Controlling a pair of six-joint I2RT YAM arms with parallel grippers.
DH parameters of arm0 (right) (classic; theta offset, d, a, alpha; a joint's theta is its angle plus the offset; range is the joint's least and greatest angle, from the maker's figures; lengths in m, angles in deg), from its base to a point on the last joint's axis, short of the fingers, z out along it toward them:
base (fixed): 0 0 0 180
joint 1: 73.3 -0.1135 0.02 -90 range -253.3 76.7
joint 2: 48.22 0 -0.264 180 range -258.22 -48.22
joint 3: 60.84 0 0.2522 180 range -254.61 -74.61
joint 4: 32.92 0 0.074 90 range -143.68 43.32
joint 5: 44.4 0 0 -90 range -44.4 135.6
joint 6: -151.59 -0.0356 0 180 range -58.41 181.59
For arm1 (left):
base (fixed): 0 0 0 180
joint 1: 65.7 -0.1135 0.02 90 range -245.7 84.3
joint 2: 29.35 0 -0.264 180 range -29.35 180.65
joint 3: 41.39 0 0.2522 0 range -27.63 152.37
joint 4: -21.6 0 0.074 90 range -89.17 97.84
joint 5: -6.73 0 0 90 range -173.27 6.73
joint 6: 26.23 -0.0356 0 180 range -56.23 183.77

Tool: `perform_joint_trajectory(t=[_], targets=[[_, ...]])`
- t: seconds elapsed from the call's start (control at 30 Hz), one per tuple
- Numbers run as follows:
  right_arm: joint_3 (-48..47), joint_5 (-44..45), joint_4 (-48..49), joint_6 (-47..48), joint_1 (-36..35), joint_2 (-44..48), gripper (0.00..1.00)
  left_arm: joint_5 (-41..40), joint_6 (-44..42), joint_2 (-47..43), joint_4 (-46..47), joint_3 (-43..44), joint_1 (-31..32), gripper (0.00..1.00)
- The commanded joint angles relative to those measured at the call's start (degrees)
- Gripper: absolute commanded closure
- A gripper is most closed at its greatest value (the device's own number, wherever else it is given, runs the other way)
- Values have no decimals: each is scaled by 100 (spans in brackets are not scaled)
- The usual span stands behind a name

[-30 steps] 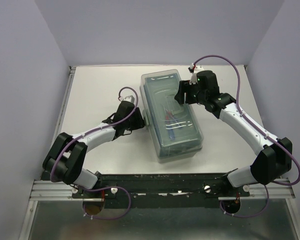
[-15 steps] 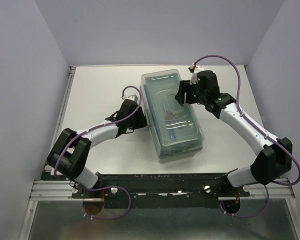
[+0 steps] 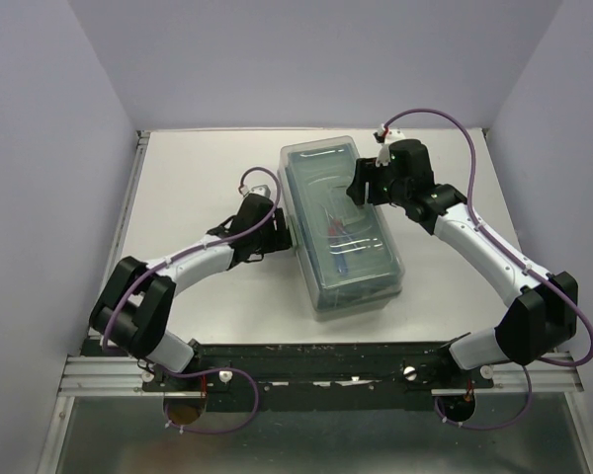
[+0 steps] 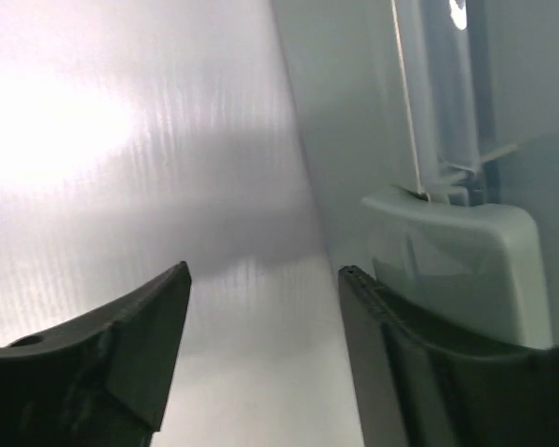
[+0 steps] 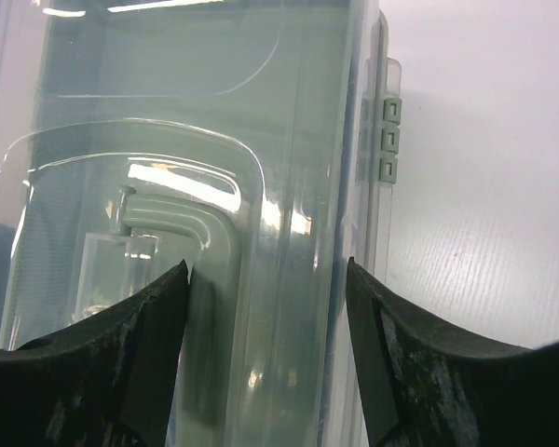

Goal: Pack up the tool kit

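- The tool kit box, clear plastic with a grey-green tint, lies around the middle of the table. Its long side runs from the far edge toward the near edge, and the near end is turned slightly toward the right edge.
- The lid is down on the box. Through it show tools with red and blue parts; what kind they are cannot be told.
- A moulded grey handle sits under the clear lid in the right wrist view, and three small grey hinge tabs line the box's right side.
- A pale grey latch stands on the box's left wall.
- The left gripper is low at the box's left side, by the latch. Its jaws are apart with bare table between them, holding nothing, and in the left wrist view one finger lies just beside the latch. Whether it touches the latch cannot be told.
- The right gripper is over the far right part of the lid. Its jaws are spread wide, with the lid's right portion showing between them. Whether the fingertips touch the lid cannot be told.
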Motion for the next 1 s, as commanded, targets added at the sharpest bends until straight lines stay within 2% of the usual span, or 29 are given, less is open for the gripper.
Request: perform_joint_trajectory(t=[0.0,0.17,0.27,0.37,0.47,0.77,0.97], targets=[[185,22,-702,-138,-147,-39,37,-50,-224,-712,165,106,3,20],[54,14,-798,-102,-121,225,33,-103,-531,-1292,-142,0,-401,7],[-69,-65,-895,-58,-68,401,25,-156,-751,-1643,-353,0,-647,2],[-157,-170,-965,-32,46,638,12,-147,-1032,-1942,-502,44,-911,1],[-175,-416,-957,-41,300,893,7,-77,-1305,-2101,-704,167,-1245,1],[281,-1067,-817,-225,1802,1358,5,398,-1376,-2382,-1047,299,-2370,1],[844,-866,-685,-348,2595,2069,5,565,-1550,-2891,-1171,334,-2775,1]])
